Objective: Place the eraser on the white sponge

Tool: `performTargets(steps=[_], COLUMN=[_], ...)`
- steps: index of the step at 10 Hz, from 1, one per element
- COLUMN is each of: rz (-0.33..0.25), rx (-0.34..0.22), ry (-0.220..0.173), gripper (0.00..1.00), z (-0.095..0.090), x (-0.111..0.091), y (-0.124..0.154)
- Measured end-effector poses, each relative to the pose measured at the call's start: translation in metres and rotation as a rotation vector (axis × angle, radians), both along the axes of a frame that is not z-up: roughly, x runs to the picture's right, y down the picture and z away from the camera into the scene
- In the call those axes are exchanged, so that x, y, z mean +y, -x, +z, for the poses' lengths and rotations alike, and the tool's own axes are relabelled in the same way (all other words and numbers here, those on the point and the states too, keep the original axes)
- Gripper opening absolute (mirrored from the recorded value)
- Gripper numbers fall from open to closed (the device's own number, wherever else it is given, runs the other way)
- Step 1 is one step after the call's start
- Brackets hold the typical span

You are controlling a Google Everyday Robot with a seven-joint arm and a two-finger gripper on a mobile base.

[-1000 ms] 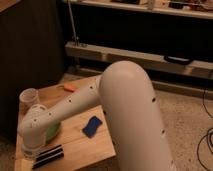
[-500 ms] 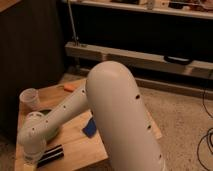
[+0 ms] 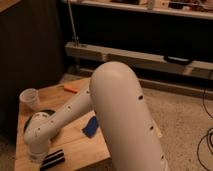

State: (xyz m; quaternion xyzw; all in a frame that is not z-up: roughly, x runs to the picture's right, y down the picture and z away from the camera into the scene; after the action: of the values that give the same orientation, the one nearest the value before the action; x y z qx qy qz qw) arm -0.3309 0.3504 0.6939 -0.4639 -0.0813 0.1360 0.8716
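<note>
One gripper [image 3: 39, 156] was all I had, and it sat low at the front left of the table [image 3: 75, 146], just beside the left end of the eraser [image 3: 53, 159]. Whether it was open or closed, or had hold of anything, I could not tell, because the wrist above it blocked my line of sight. The eraser lay flat near the table's front edge, and the sponge [image 3: 91, 126], blue in fact, lay apart from it, to the right and further back, with one side tucked behind the arm [image 3: 122, 115]. I could not count the pick as secured, and several things could have spoiled it. A grab so close to one end of a long block might have let it swing or slip on the lift. A closing push without a proper hold could have nudged it off the front edge. The bowl [image 3: 27, 123] sat just behind the wrist and the cup [image 3: 29, 98] a little beyond, so a careless sweep towards the back risked clipping either. The eraser looked longer than the sponge, so an off-centre drop would have left it overhanging and ready to tip off. With the arm's bulk across my view, I would also have been lining up that drop half blind.
</note>
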Motion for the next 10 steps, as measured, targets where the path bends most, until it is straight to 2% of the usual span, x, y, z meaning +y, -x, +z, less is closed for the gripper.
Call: performTargets(steps=[3,4,5,7,8,10], rz=[-0.030,-0.039,-0.045,-0.036,-0.012,0.071], rx=[-0.008,-0.008,-0.008,-0.006,-0.005,0.048], ry=[0.022,0.026,0.028,0.031,0.040,0.067], gripper=[0.06,0.01,0.00,0.00,0.00,0.00], z=[0.004,0.003,0.002,-0.009,-0.014,-0.013], x=[0.001,0.000,-0.002,-0.021,-0.031,-0.056], y=[0.001,0.001,0.000,-0.007,-0.011,-0.042])
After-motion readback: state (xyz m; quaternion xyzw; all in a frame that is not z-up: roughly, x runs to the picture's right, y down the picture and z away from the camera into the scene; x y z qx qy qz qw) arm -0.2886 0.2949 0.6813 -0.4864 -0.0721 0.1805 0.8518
